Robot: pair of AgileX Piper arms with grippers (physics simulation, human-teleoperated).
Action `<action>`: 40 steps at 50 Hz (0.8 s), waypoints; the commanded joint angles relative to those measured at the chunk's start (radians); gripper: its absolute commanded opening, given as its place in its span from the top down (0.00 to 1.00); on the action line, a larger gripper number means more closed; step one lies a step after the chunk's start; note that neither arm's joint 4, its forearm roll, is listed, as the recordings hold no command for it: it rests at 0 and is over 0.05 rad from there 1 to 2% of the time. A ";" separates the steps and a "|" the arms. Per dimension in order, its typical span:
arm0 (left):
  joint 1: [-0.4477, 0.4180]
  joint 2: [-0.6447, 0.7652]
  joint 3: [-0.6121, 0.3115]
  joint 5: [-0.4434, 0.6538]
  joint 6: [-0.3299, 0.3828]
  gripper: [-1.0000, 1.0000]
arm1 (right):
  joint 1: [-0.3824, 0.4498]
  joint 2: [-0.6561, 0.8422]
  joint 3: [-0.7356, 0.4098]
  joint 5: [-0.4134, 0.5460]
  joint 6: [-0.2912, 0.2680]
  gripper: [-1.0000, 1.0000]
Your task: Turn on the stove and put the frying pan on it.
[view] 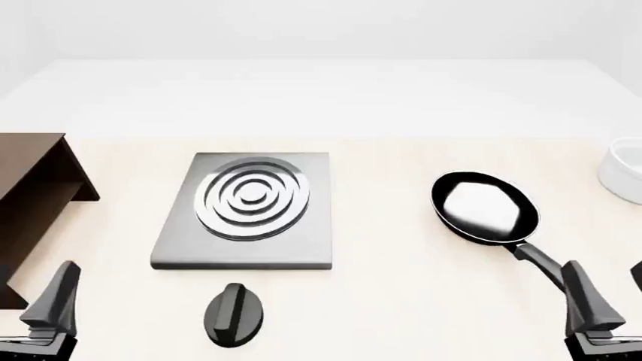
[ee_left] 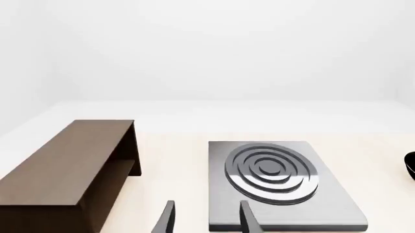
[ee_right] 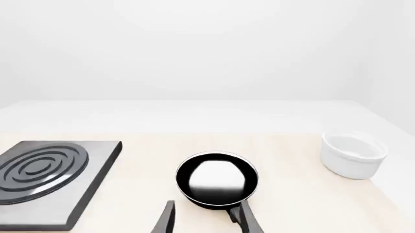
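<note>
The stove [view: 240, 210] is a flat grey slab with silver ring burner, left of centre; it also shows in the left wrist view [ee_left: 279, 184] and the right wrist view [ee_right: 45, 179]. Its black oval knob [view: 234, 314] lies on the table just in front of the slab. The frying pan [view: 485, 208] rests on the table to the right, handle pointing toward my right arm; the pan [ee_right: 217, 179] lies straight ahead of the right gripper [ee_right: 207, 221]. That right gripper [view: 612, 297] is open and empty, just behind the handle's end. My left gripper [view: 28, 301] [ee_left: 207, 221] is open and empty, at the near left.
A dark brown shelf [view: 30, 195] [ee_left: 71, 165] stands at the left edge, beside the left gripper. A white bowl [view: 624, 174] [ee_right: 353, 154] sits at the far right, beyond the pan.
</note>
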 commanded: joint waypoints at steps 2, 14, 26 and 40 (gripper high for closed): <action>0.001 0.003 -0.003 -0.003 0.002 0.00 | 0.001 0.013 -0.002 -0.005 0.001 0.00; 0.009 0.131 -0.032 -0.005 0.071 0.00 | -0.006 -0.001 -0.002 0.009 0.022 0.00; -0.044 0.260 -0.123 0.154 0.126 0.00 | -0.008 0.011 -0.001 -0.007 0.042 0.00; -0.075 0.218 -0.259 0.468 0.226 0.00 | 0.003 0.050 0.001 -0.043 0.040 0.00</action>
